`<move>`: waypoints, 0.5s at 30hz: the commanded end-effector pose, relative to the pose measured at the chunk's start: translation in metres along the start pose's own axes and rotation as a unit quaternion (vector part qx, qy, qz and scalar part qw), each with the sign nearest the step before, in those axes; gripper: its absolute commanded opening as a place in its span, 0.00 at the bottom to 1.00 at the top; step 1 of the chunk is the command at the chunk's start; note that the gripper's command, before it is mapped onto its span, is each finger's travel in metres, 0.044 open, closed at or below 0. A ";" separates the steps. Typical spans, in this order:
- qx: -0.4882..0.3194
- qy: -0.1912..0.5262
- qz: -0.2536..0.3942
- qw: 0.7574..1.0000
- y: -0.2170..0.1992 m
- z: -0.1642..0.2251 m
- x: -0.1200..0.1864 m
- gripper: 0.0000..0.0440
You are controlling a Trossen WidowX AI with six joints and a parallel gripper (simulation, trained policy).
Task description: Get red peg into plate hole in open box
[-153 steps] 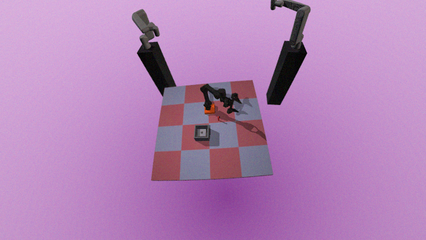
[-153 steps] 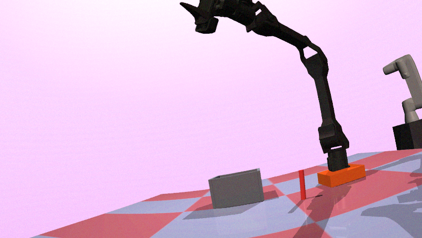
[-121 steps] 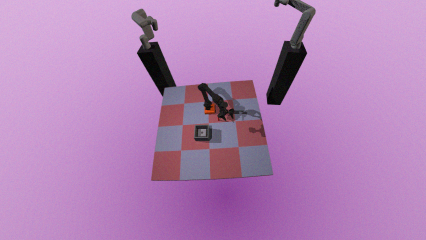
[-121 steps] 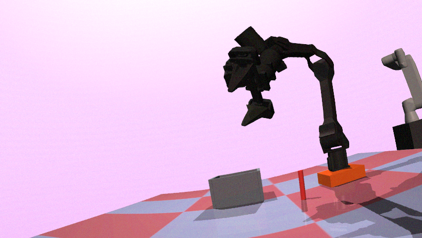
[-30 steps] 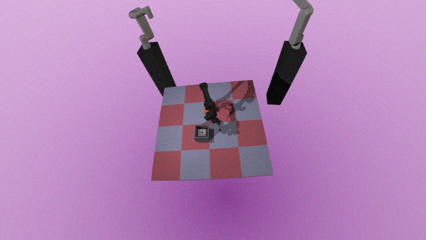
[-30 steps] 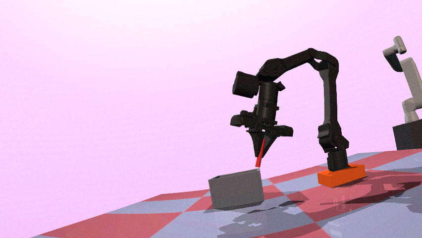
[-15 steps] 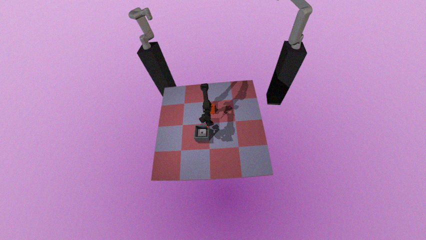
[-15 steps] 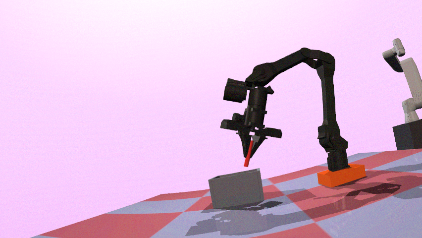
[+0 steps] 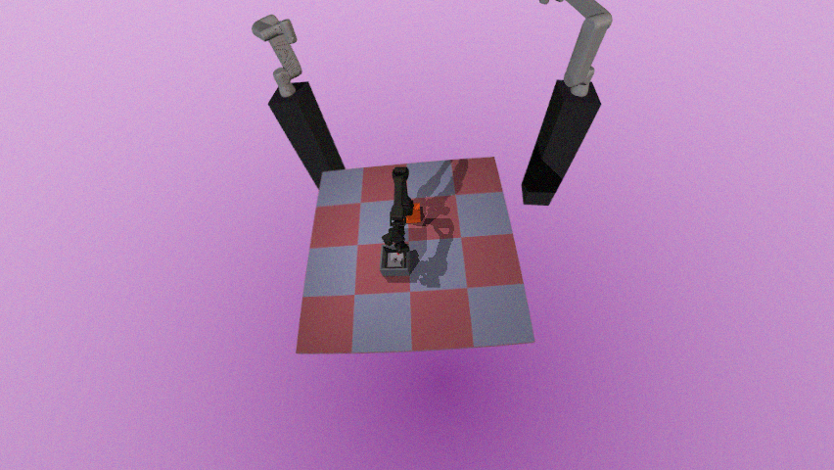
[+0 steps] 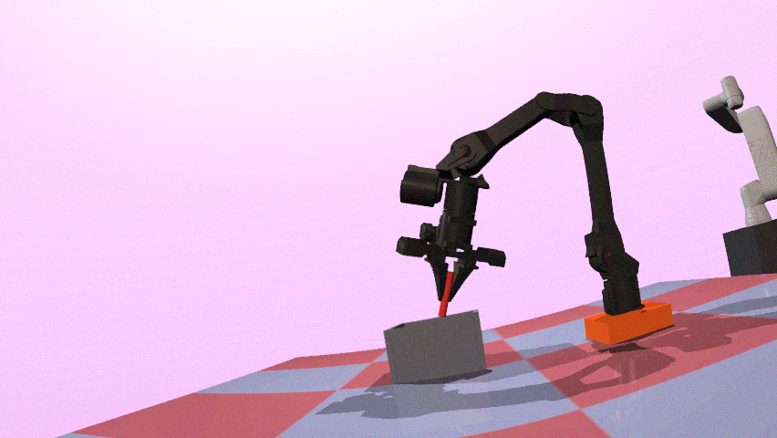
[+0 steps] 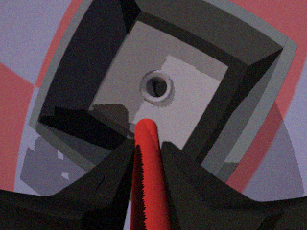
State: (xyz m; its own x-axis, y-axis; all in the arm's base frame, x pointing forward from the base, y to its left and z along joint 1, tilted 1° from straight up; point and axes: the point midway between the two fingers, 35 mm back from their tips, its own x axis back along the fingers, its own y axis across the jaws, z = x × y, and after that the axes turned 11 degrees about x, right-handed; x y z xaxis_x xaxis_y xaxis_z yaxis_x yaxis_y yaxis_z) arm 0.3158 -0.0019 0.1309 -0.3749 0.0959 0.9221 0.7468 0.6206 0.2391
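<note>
1. Gripping the peg (image 9: 398, 253) (image 10: 445, 291) (image 11: 151, 182), the pincer (image 9: 400, 251) (image 10: 444, 299) (image 11: 148, 148) is nearly closed, one finger against each side of the red shaft.
2. The peg leans rather than standing straight up; its top shows between the fingers and its lower end sticks out beyond their tips.
3. In the exterior view, that lower end meets the line of the box's (image 9: 395, 271) (image 10: 434, 348) (image 11: 53, 72) near rim; I can't tell how far inside it reaches.
4. From the wrist, the tip shows against the plate (image 9: 390, 256) (image 11: 192, 96), off to one side of the hole (image 9: 395, 258) (image 11: 157, 87). The peg is not in the hole.
5. A raised collar (image 11: 144, 88) rings the hole.
6. The box sits open side up on the checkered table (image 9: 440, 320) (image 10: 272, 413).
7. The black arm (image 9: 400, 189) (image 10: 597, 179) rises from its orange base (image 9: 413, 216) (image 10: 647, 326), bends over, and points the pincer down at the box.
8. Two pale arms show beyond the table in the top view.

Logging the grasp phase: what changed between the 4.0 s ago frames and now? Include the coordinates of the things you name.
The red peg (image 10: 445, 293) (image 11: 153, 184), upright on the checkered table (image 9: 382, 320) (image 10: 261, 380) then, is off it, tilted in the shut gripper (image 10: 447, 297) (image 11: 148, 148). The gripper swung down and the peg went over to the open gray box (image 9: 394, 271) (image 10: 434, 348) (image 11: 290, 40), lower end near its rim. The box and orange base block (image 9: 414, 216) (image 10: 633, 325) stayed put.
</note>
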 end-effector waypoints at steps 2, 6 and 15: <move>-0.006 0.007 0.005 1.000 -0.001 -0.009 -0.012 0.02; -0.011 0.014 0.009 1.000 -0.002 -0.014 -0.021 0.03; -0.010 0.036 0.027 0.999 -0.006 -0.016 -0.047 0.04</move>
State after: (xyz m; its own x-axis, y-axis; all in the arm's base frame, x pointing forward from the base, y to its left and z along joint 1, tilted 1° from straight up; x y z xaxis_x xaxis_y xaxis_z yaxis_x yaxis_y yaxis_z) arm 0.3351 -0.0215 0.1009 -0.3155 0.0803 0.9455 0.7766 0.5944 0.2086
